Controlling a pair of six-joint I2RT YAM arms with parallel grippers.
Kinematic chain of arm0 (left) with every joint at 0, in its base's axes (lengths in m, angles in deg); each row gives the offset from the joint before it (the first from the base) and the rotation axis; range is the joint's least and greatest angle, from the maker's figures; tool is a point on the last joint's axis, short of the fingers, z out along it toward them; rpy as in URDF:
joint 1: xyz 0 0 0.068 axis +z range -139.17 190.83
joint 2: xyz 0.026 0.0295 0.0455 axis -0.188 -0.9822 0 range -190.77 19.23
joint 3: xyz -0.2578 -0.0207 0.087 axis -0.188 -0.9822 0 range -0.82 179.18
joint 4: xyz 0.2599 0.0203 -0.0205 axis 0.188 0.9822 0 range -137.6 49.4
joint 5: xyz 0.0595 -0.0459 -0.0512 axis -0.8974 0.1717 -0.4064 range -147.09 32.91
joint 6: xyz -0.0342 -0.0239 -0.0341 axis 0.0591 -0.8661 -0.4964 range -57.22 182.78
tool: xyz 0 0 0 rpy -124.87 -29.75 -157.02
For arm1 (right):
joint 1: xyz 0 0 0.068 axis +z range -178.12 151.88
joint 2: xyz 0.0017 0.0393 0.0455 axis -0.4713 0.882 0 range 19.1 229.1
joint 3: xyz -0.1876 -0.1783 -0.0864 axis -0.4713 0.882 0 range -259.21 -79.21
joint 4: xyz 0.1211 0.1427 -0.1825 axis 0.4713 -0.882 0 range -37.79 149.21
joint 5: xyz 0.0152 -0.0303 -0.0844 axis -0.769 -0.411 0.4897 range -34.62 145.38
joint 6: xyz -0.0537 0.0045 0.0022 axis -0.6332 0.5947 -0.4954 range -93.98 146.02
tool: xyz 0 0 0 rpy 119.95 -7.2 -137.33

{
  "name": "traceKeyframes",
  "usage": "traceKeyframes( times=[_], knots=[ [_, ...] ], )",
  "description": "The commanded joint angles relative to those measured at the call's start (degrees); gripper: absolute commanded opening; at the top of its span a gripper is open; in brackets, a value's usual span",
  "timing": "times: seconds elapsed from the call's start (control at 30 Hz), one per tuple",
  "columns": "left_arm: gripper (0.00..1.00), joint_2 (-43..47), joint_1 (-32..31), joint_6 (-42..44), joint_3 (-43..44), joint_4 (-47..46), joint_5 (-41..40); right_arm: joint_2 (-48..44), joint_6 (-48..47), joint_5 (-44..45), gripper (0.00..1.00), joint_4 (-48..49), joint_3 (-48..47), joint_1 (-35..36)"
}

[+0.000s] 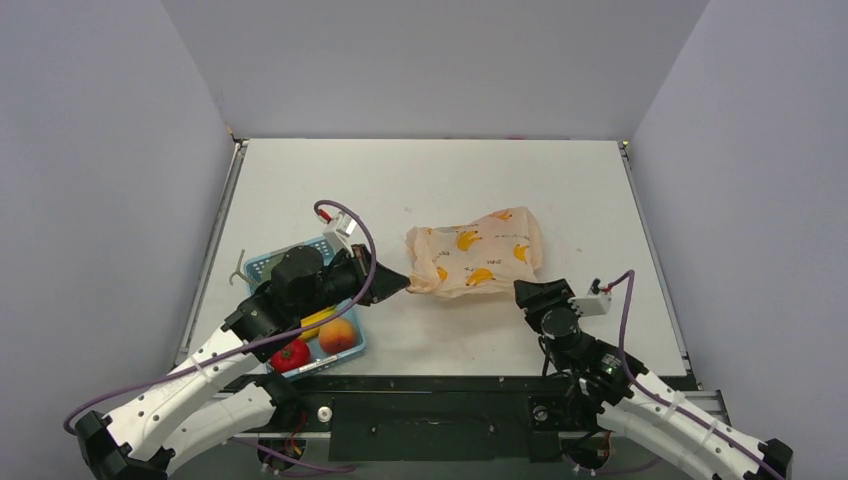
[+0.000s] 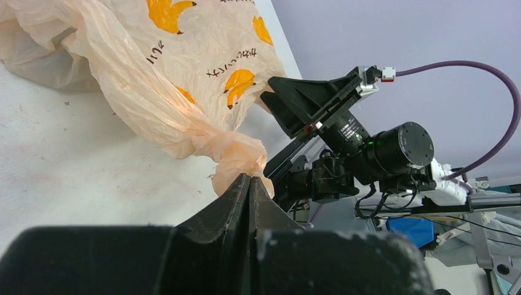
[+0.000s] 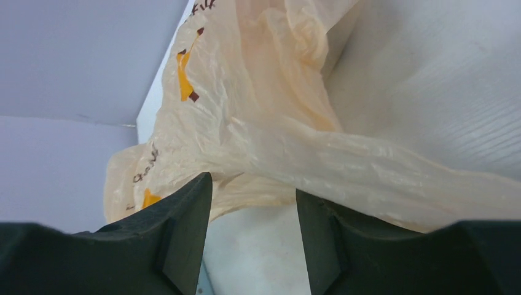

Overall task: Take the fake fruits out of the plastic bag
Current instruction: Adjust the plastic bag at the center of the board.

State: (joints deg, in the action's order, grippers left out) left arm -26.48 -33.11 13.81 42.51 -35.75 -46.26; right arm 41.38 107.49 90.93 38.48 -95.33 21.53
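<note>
While the plastic bag point(image 1: 478, 252) lies slumped mid-table, a little right of centre, we're getting a hold on the bag so it can be pulled apart. The fake fruits are out, in the blue basket, and none shows through the crinkled film, so anything it still carries is hidden from all three views.

Left gripper point(image 2: 249, 184) first: jaws pressed together, pinching the twisted, bunched end of the bag at its near-left corner, with the film fanning away from that pinch. Right gripper point(image 3: 253, 187) next: jaws apart, and a long fold of the bag runs across between them at the near-right edge. From above it sits right at the bag's edge; contact can't be confirmed.

My read on the next move: the right arm needs to push forward so that fold sits deeper between its fingers, then pinch, and only then can the two arms draw apart or tip the bag to find its mouth. The film is thin and slippery, so a shallow bite could slide off.

The count: one bag, two grippers, several task fruits in sight. Off to the left, under the left arm, one blue mesh basket point(image 1: 262, 264) holds one red round fruit point(image 1: 290, 355), one peach point(image 1: 338, 336), two bananas and one green melon.
</note>
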Motion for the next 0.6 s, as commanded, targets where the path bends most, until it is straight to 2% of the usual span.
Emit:
traceKeyframes(
  times=[0.0, 0.1, 0.13, 0.17, 0.2, 0.23, 0.27, 0.43, 0.57],
  knots=[
    [0.0, 0.3, -0.23, 2.33, 1.14, 1.15, 0.79, 5.99, -6.2, -0.65, 0.49, 4.22, -3.95, -4.54],
    [0.0, -1.56, -0.16, 4.79, 3.98, 4.26, 1.77, 11.5, -8.07, -6.26, 0.48, 11.01, -3.52, -8.63],
    [0.04, -2.4, -0.15, 7.34, 6.8, 7.36, 2.02, 12.14, -8.69, -7.82, 0.47, 12.22, -3.62, -10.19],
    [0.17, -4.17, -0.15, 8.73, 8.76, 9.31, 1.65, 14.05, -10.21, -8.28, 0.47, 13.66, -3.99, -10.89],
    [0.25, -5.03, -0.12, 11.77, 13.0, 14.04, 0.91, 14.91, -12.22, -9.24, 0.47, 14.12, -5.04, -12.16],
    [0.4, -6.87, -0.08, 13.5, 15.24, 16.47, -1.41, 16.92, -13.62, -9.83, 0.47, 14.79, -5.71, -12.71],
    [0.48, -7.78, -0.04, 17.05, 20.11, 20.71, -2.83, 17.84, -16.43, -10.86, 0.47, 15.04, -7.18, -13.5],
    [0.56, -21.41, 0.17, 28.65, 43.41, 33.05, -8.03, 23.34, -24.53, -16.72, 0.47, 15.12, -11.33, -17.38],
    [0.57, -33.3, -0.56, 31.85, 54.38, 32.94, -5.86, 23.33, -26.52, -21.62, 0.47, 17.33, -11.66, -21.7]
  ],
)
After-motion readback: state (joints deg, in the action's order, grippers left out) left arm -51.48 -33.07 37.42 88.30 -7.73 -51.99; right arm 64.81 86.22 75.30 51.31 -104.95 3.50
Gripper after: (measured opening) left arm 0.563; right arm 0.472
